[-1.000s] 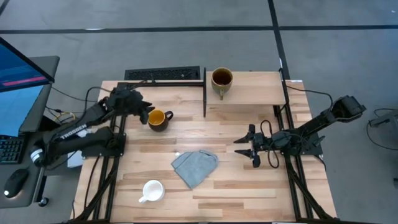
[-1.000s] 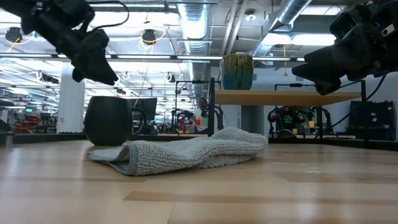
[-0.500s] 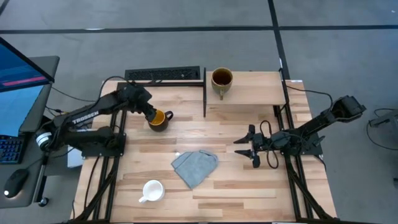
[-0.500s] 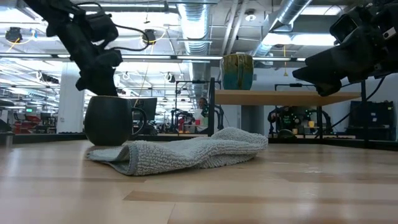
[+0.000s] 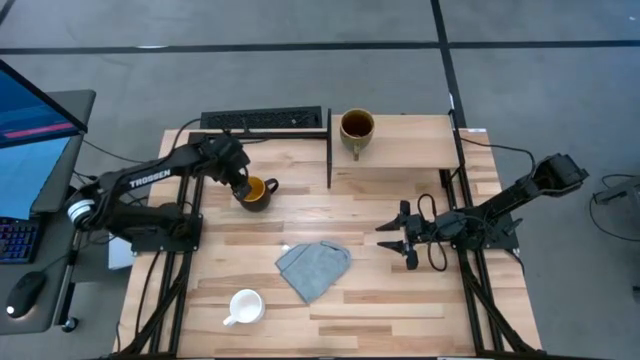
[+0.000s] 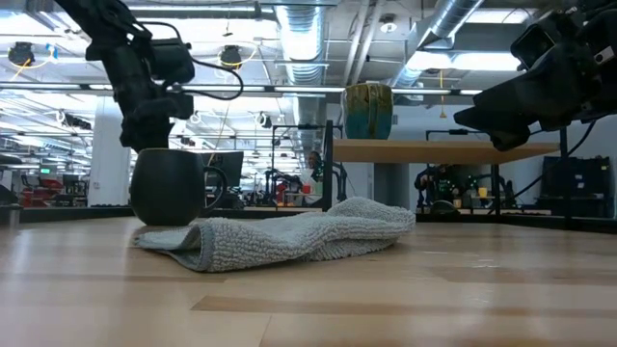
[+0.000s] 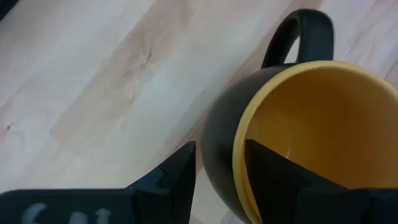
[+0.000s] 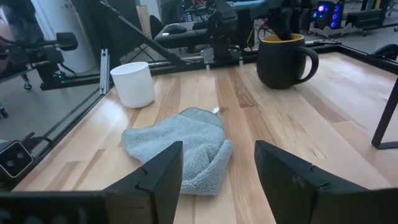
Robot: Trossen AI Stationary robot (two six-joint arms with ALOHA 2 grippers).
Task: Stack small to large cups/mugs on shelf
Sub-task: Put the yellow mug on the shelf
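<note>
High view: the left gripper (image 5: 240, 184) has dropped onto the dark mug (image 5: 256, 192), short of the shelf (image 5: 400, 145).
Left wrist view: its fingers (image 7: 177, 171) straddle the rim, parted, not yet clamped.
Right gripper (image 5: 395, 233) waits, wide.

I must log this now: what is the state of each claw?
Left claw: open, fingers astride the dark mug wall.
Right claw: open, holding nothing.

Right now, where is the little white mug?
In the high view, the white mug sits near the table's front left edge, just left of the grey cloth.
</note>
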